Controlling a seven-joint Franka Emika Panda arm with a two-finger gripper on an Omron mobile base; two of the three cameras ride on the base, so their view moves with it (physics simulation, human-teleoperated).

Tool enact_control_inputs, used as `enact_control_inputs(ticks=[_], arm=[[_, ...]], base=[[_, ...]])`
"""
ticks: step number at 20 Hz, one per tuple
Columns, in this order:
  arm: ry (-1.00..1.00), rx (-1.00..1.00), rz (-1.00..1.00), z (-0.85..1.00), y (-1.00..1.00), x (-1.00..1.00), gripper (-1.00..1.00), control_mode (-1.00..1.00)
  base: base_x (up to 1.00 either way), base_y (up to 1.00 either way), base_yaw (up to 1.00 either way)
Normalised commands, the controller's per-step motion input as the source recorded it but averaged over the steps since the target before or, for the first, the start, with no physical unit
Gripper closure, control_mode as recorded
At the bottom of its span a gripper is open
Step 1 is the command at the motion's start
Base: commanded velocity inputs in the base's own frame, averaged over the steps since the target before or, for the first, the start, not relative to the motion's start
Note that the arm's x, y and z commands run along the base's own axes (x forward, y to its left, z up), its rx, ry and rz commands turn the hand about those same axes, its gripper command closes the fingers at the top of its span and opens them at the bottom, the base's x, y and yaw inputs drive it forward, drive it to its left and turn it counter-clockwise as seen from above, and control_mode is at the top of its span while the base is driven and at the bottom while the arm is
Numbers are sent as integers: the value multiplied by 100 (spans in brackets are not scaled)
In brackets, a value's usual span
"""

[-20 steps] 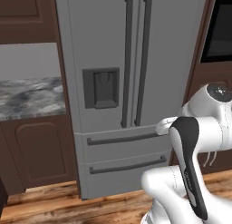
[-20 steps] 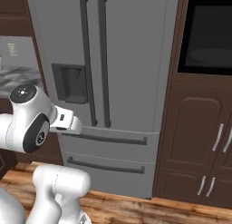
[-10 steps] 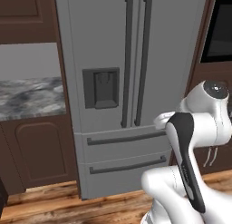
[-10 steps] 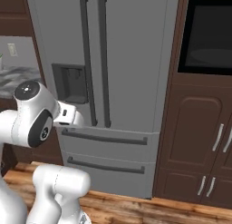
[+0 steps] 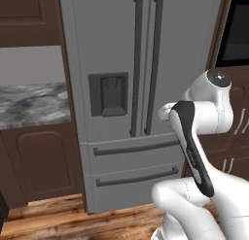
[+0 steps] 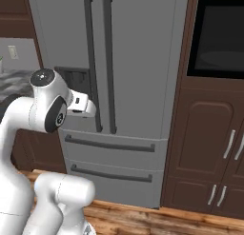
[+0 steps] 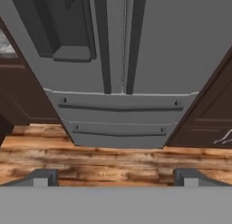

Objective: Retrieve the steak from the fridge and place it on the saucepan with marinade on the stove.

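Hand view shows the gripper (image 7: 116, 177) with its jaws wide apart and nothing between them; the two dark fingertips (image 7: 41, 177) stand at the bottom corners, above the wooden floor (image 7: 113, 158). Straight ahead of them stands the fridge (image 7: 172, 46), with both doors shut, so I cannot tell what is inside it; the steak, if it lies in there, is hidden. The two long dark handles (image 7: 118, 41) run side by side along the middle seam of the doors, and the dispenser recess (image 7: 68, 28) sits in the left door. Below the doors are two drawers (image 7: 120, 107), also shut, each with a long dark bar. Dark brown cabinets (image 7: 206, 114) stand against both sides of the fridge. From the left base view, the fridge (image 5: 112, 49) has a marble counter (image 5: 31, 103) to its left, and the white arm (image 5: 194, 137) rises in front of its lower right corner. From the right base view, a black oven window (image 6: 217, 36) is set in the cabinet wall to the right of the fridge (image 6: 143, 63). Compared with one second ago, the arm's upper joint has lifted and turned a little in both base views, while the fridge and the cabinets keep their places.
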Motion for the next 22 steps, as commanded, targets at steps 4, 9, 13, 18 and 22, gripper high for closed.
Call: enact_control_inputs(ticks=[4,9,13,18,22], arm=[[0,0,0,4,0,70,-100,-100],[0,0,0,10,2,54,-100,-100],[0,0,-2,7,23,37,-100,-100],[0,0,-1,0,20,48,-100,-100],[0,0,-2,0,9,77,-100,-100]], base=[[0,0,0],[0,0,0],[0,0,0],[0,0,0],[0,0,0]])
